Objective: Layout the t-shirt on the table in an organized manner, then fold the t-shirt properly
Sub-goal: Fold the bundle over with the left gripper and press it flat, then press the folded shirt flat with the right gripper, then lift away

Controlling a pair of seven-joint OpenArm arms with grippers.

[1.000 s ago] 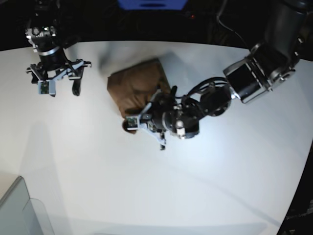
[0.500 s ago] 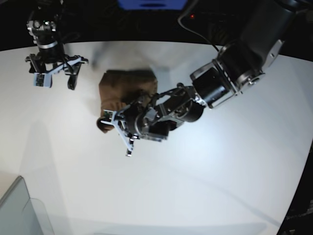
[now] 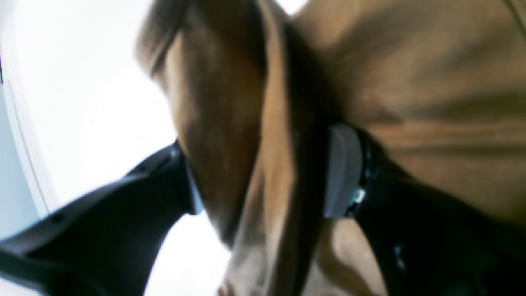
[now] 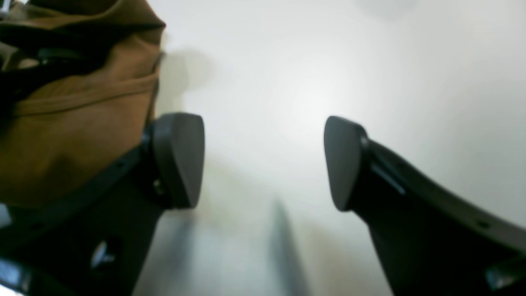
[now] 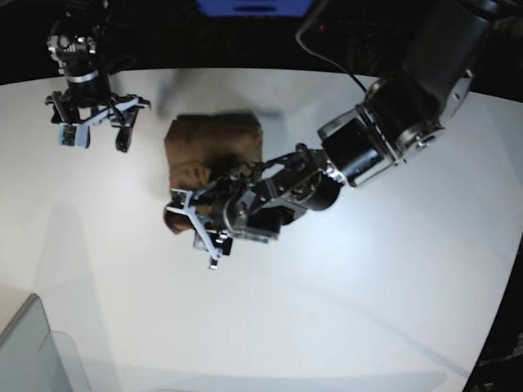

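Observation:
The brown t-shirt (image 5: 214,151) lies folded into a compact rectangle on the white table (image 5: 343,310), left of centre. My left gripper (image 5: 194,229) is at the shirt's near-left corner. In the left wrist view its jaws (image 3: 263,176) stand apart, with a thick fold of the t-shirt (image 3: 411,82) hanging loosely between the pads and a dark gap at the right pad (image 3: 341,172). My right gripper (image 5: 94,140) hovers open at the far left, just left of the shirt. Only bare table (image 4: 287,61) lies between its fingers (image 4: 263,160), and the t-shirt (image 4: 82,107) sits beside its left finger.
A grey-translucent bin corner (image 5: 33,351) sits at the near-left edge of the table. The table's curved far edge runs behind the shirt against a dark background with a blue object (image 5: 253,6). The left arm's bulky body (image 5: 384,139) stretches in from the far right.
The left arm swept leftward, dragging the shirt with it. Its jaws, pinched on the cloth before, have now spread apart. The right gripper shifted only slightly.

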